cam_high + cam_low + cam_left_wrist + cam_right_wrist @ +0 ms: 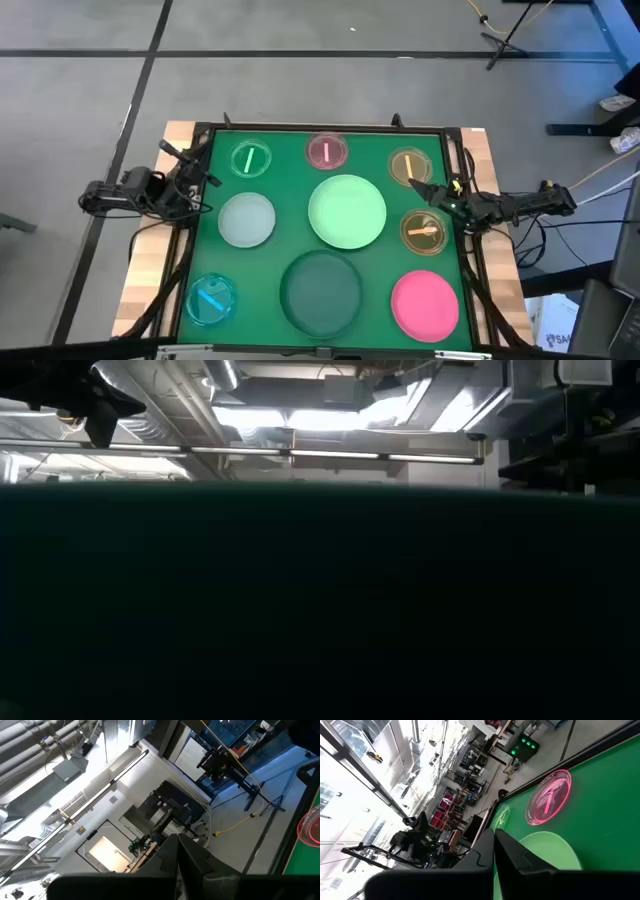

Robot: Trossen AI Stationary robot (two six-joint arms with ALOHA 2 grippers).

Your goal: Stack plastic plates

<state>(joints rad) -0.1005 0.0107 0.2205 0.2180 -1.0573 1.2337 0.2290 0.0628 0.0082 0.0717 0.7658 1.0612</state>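
Note:
The high view shows nine plates lying flat on the green mat. These are a large light green plate (347,210), a dark green plate (321,293), a large pink plate (425,303), a pale grey-green plate (246,219), and small green (251,160), pink (327,152) and blue (211,298) plates. There are also two amber plates (408,166) (424,232). My left gripper (203,168) is shut at the mat's left edge, beside the small green plate. My right gripper (420,188) is shut between the two amber plates. Its wrist view shows the small pink plate (550,797) and the light green plate (545,852) ahead.
A dark frame (330,128) borders the mat on a wooden table (150,270). Bare mat lies between the plates. In the low view a dark mass (320,600) blocks the table, and only the ceiling and parts of my arms show. Cables and stands lie on the floor to the right (600,180).

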